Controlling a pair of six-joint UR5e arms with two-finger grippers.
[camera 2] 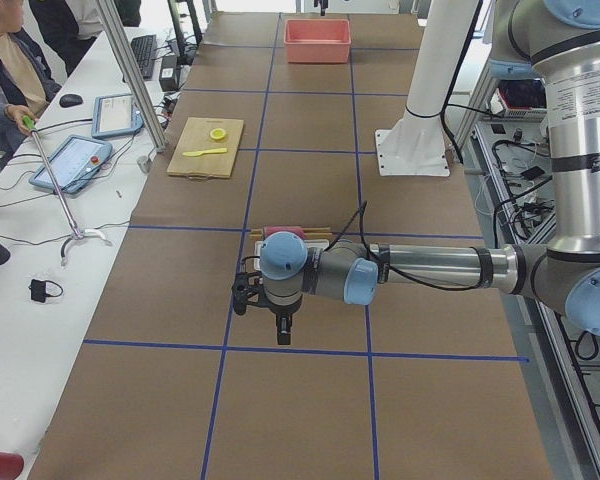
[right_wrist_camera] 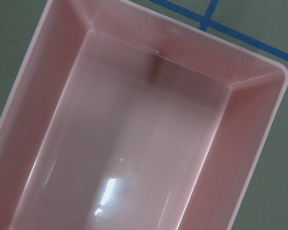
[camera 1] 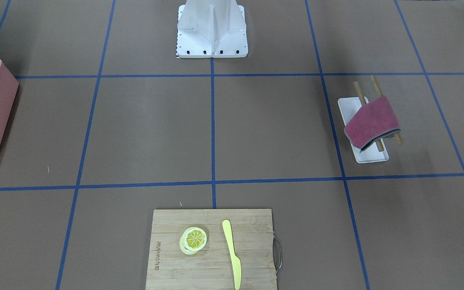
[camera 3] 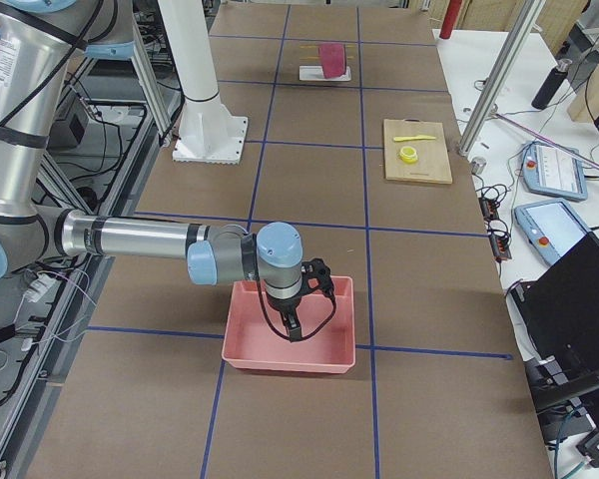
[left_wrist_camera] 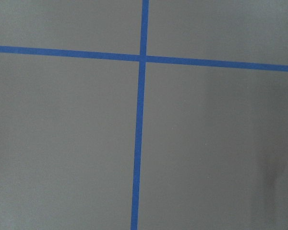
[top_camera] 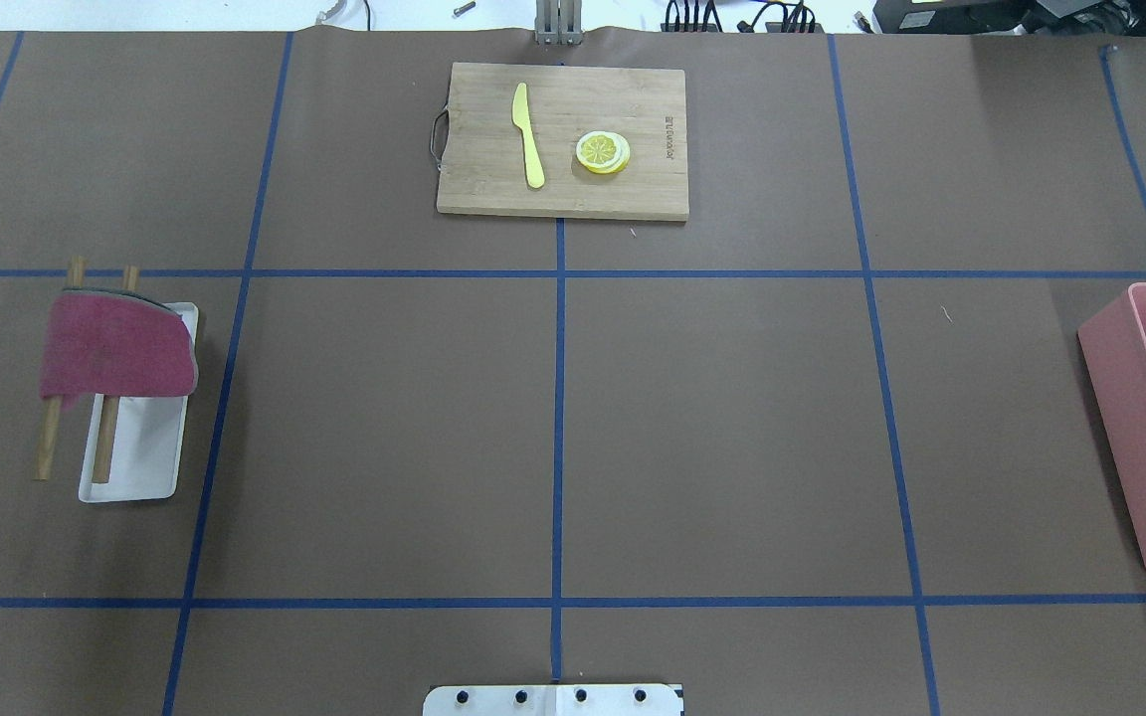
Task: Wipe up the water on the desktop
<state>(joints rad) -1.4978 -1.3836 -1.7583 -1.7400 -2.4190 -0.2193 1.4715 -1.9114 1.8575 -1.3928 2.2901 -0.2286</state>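
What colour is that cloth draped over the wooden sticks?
The cloth is deep pinkish red with a grey edge; the front-facing view shows it best.

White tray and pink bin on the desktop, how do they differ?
The white tray is shallow; the pink bin has tall walls. A red cloth draped over two wooden rods partly covers the tray; nothing covers the bin. The tray sits on the robot's left, the bin on its right. Both are rectangular and rest on the desktop.
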